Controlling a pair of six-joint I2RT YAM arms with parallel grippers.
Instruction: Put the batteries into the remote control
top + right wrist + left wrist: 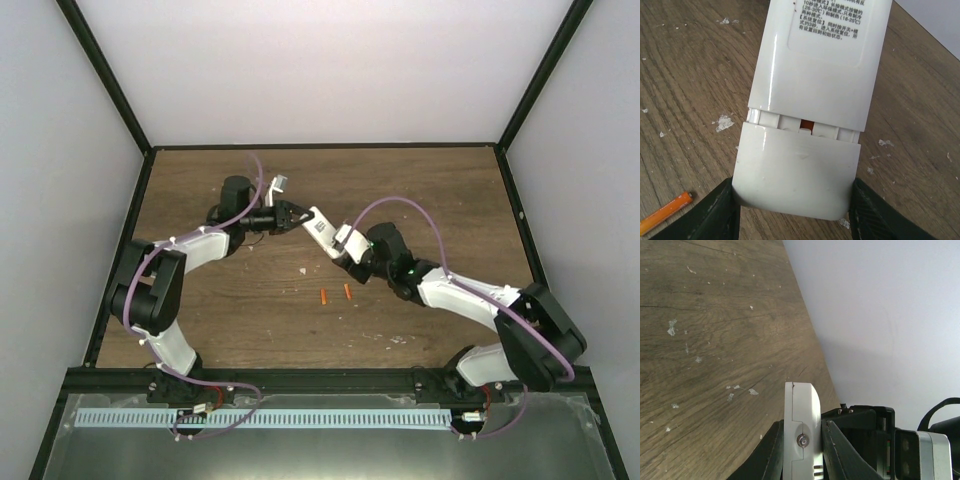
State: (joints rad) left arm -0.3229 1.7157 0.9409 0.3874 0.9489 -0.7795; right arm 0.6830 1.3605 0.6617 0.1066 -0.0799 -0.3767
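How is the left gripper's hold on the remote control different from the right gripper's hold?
The left gripper clamps the remote control across its thin side, jaws close together; the right gripper spans the wide battery cover, jaws farther apart. The left gripper holds the end opposite the cover; the right gripper holds the cover end. Both grip the same handset.
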